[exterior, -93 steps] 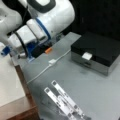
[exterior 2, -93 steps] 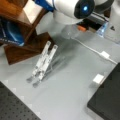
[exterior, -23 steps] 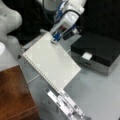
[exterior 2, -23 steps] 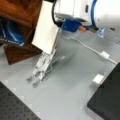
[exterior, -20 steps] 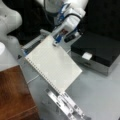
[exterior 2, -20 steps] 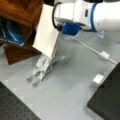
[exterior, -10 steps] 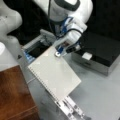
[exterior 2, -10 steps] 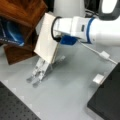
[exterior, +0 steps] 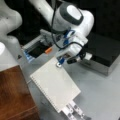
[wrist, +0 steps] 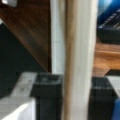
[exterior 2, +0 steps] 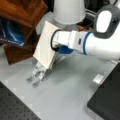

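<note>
The white spiral notebook (exterior: 55, 86) hangs tilted over the metal rack (exterior 2: 37, 72), bottom edge about touching it, pinched at its top edge by the closed gripper (exterior: 60, 63). With a grip that near the edge, it could swing or slip and snag the rack. The blue book (exterior 2: 11, 33) has lettering, unreadable.

No text, label, brand or number can be read anywhere. The blue book (wrist: 110, 17) at two o'clock in the wrist view bears pale lettering, too blurred to make out. The white notebook (exterior: 55, 87) is blank.
</note>
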Tool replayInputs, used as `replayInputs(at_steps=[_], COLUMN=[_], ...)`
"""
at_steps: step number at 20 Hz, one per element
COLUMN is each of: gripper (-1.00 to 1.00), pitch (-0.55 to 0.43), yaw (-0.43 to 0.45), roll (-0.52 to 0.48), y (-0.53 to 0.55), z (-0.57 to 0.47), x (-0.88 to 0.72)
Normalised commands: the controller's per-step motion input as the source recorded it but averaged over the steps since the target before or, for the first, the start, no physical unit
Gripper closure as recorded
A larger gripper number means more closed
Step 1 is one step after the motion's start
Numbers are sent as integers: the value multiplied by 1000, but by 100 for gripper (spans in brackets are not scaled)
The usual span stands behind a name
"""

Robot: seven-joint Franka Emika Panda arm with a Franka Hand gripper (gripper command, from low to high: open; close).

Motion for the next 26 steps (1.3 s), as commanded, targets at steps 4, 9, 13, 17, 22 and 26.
replayInputs(at_steps=[4, 9, 13, 17, 22, 26], gripper=[100, 100, 100, 100, 100, 100], pitch=[-151, -191, -180, -149, -132, -134], yaw=[83, 144, 182, 166, 155, 159], roll=[-170, -121, -191, -185, -158, -146], y=[-66, -228, -221, -132, -63, -52], z=[-145, -349, -347, -231, -97, -57], x=[45, 20, -36, -98, -128, -166])
